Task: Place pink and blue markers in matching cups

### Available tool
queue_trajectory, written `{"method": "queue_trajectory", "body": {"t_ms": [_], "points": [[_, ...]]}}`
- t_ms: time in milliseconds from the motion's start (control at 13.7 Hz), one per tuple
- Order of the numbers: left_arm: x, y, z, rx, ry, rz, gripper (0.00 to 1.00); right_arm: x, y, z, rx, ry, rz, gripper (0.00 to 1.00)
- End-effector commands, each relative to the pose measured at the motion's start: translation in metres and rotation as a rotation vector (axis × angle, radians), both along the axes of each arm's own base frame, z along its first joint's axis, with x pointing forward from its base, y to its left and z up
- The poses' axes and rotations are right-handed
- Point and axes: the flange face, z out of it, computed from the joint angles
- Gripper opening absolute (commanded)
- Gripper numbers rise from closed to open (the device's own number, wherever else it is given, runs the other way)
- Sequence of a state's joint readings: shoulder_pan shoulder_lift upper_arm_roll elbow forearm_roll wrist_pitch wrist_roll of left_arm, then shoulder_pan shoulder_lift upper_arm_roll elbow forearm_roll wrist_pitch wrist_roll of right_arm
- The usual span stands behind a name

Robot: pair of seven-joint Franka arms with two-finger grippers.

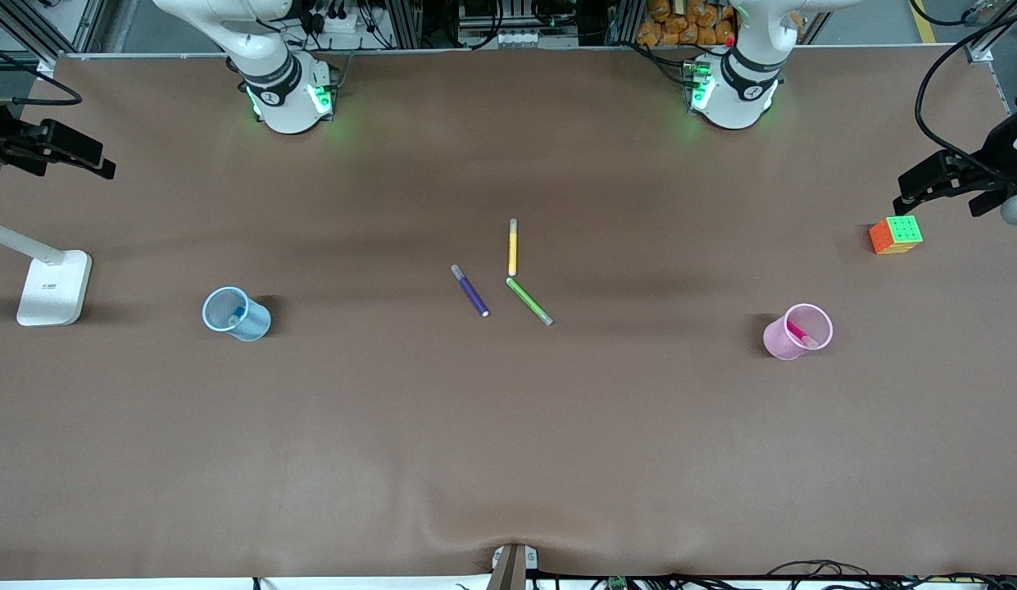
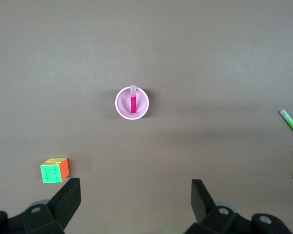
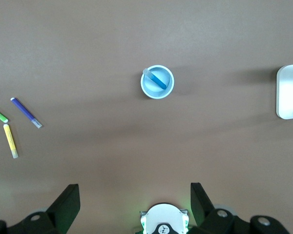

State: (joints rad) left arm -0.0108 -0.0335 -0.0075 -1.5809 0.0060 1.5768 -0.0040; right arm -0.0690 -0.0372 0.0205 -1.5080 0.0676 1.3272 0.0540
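Note:
The pink cup [image 1: 774, 340] stands upright toward the left arm's end of the table, with the pink marker [image 1: 799, 333] leaning inside it. The blue cup [image 1: 254, 324] stands toward the right arm's end and holds the blue marker [image 1: 236, 314]. Both grippers show at the side edges of the front view. My left gripper [image 2: 135, 200] hangs open high above the table, looking down on the pink cup [image 2: 118, 103] and pink marker [image 2: 133, 103]. My right gripper [image 3: 135, 202] hangs open high up as well, with the blue cup [image 3: 143, 84] and blue marker [image 3: 158, 81] far below. Both grippers hold nothing.
A purple marker [image 1: 470, 291], a yellow marker [image 1: 513, 247] and a green marker [image 1: 529, 301] lie together mid-table. A colour cube [image 1: 896, 235] sits beyond the pink cup at the left arm's end. A white lamp base [image 1: 55, 287] stands at the right arm's end.

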Motion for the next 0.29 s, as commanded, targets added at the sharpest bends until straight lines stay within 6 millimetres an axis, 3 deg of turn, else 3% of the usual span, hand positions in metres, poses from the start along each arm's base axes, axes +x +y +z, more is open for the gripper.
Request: {"method": "queue_trajectory", "body": {"t_ms": [0,219], "points": [[0.0007,0.0001,0.0027,-0.006,0.003,-0.009,1.0,-0.0002,0.0014,0.0041,-0.021,-0.026,-0.003,1.0],[0.0005,0.001,0.0025,-0.006,0.005,-0.007,1.0,0.0,0.0022,0.0017,-0.02,-0.018,-0.002,1.0]]}}
